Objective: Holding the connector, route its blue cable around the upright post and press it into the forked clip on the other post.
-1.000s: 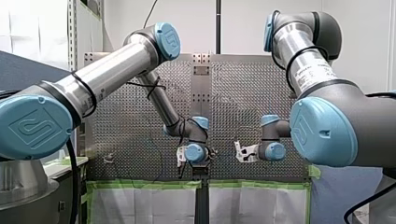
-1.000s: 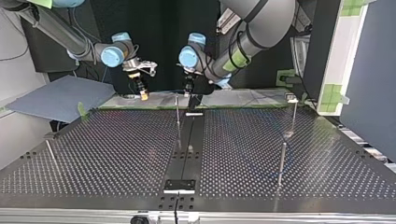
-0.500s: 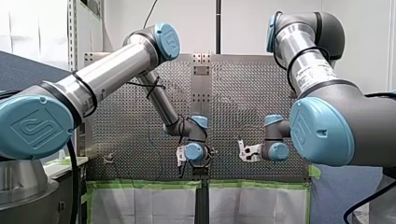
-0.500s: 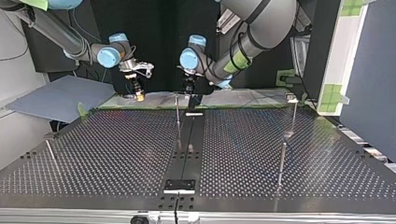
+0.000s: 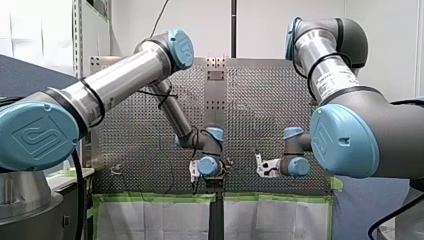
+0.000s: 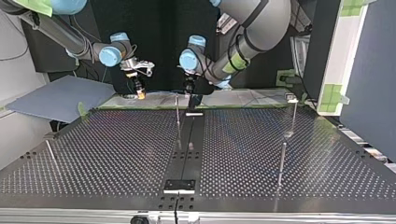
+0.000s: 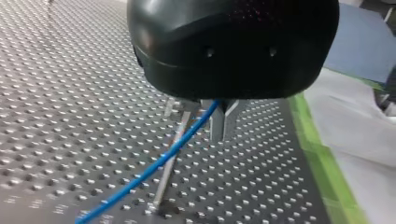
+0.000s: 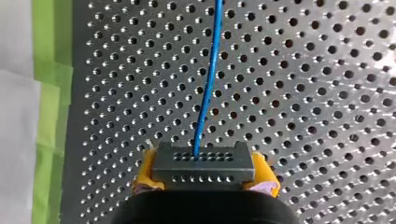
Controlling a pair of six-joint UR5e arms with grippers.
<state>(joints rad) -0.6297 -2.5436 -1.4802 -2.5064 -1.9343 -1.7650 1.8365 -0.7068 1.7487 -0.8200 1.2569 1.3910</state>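
In the right wrist view my right gripper (image 8: 205, 174) is shut on the dark grey connector (image 8: 204, 163), with a yellow pad on each side. The blue cable (image 8: 208, 79) leaves the connector and runs ahead over the perforated table. In the left wrist view my left gripper (image 7: 222, 128) has its metal fingers shut on the blue cable (image 7: 154, 168), which slants away beside a thin upright post (image 7: 162, 186). In the top view my right gripper (image 6: 139, 94) hangs at the far edge, left of my left gripper (image 6: 188, 88), which sits just behind the middle post (image 6: 178, 121).
More thin posts stand on the table: one with a wider head (image 6: 293, 114) at the top view's right, one nearer (image 6: 282, 163), and a leaning one (image 6: 50, 155) at the left. Green tape (image 6: 261, 106) and white sheeting line the far edge.
My right gripper with the connector has shifted a little toward the top view's left and slightly lower. My left gripper has sunk a touch.
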